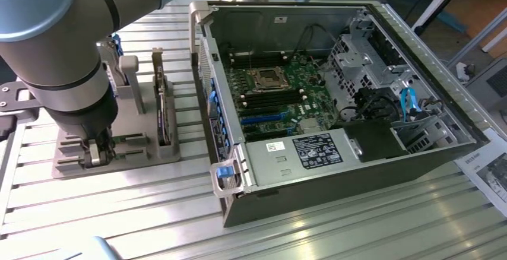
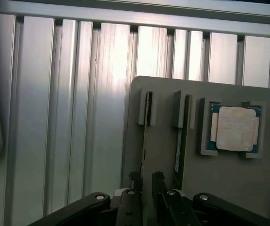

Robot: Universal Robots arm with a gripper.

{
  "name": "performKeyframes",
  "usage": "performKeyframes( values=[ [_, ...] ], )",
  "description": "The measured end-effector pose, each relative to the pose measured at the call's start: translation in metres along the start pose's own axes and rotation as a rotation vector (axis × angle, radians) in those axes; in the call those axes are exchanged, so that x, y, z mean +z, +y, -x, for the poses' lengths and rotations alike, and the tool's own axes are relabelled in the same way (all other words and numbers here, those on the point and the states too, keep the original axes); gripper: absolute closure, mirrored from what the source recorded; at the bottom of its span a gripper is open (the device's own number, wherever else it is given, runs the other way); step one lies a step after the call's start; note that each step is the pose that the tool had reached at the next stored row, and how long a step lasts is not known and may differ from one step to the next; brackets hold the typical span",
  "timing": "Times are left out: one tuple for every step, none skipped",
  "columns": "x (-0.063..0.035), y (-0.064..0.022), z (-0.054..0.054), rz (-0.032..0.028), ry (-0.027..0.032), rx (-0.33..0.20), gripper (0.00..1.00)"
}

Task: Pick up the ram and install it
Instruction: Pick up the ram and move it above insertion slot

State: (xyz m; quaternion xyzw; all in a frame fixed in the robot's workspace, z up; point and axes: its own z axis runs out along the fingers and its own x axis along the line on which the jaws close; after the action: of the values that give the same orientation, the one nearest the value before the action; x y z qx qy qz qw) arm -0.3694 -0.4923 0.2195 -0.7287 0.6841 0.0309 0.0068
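Note:
Two ram sticks stand on edge in slots of a grey holder (image 2: 165,101). In the wrist view my gripper (image 2: 146,179) is lowered over the first ram stick (image 2: 144,136), whose thin green edge runs into the gap between my two black fingers (image 2: 135,181). The jaws stand open, one on each side of the stick, with space showing. The second ram stick (image 2: 179,146) sits one slot over. In the exterior view the gripper (image 1: 97,152) is down at the holder (image 1: 71,166), at the exterior view's left.
A square silver processor chip (image 2: 236,128) lies in the holder's pocket. A dark expansion card (image 1: 162,114) stands upright on the holder. The open computer case (image 1: 333,165) with its green motherboard (image 1: 273,97) lies to the exterior view's right on the ribbed aluminium table (image 1: 119,212).

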Motion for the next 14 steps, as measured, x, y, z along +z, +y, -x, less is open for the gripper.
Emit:
performKeyframes(
  values=[
    [0.0007,0.0,-0.0005,-0.0002,-0.0001,0.0,0.76],
    [0.0014,0.0,-0.001,-0.0002,-0.0001,0.0,0.76],
    [0.0019,0.0,-0.0012,-0.0002,-0.0001,0.0,0.76],
    [0.0019,0.0,-0.0012,0.0,0.0,0.0,0.76],
    [0.002,0.0,-0.0013,0.0,0.0001,0.0,0.76],
    [0.0019,0.0,-0.0013,0.0,0.0001,0.0,0.76],
    [0.002,0.0,-0.0013,0.0,0.0001,0.0,0.76],
    [0.002,-0.0001,-0.0014,0.0001,0.0002,0.0,0.76],
    [0.0022,-0.0007,-0.0014,0.0,0.0,0.0,0.76],
    [0.0022,-0.0014,-0.0015,0.0,0.0,0.0,0.76],
    [0.0022,-0.0023,-0.0015,0.0,0.0,0.0,0.76],
    [0.0023,-0.0032,-0.0015,-0.0001,0.0,0.0,0.76],
    [0.0023,-0.0041,-0.0016,0.0,0.0,0.0,0.76],
    [0.0023,-0.0052,-0.0017,-0.0001,0.0,0.0,0.76]
  ],
)
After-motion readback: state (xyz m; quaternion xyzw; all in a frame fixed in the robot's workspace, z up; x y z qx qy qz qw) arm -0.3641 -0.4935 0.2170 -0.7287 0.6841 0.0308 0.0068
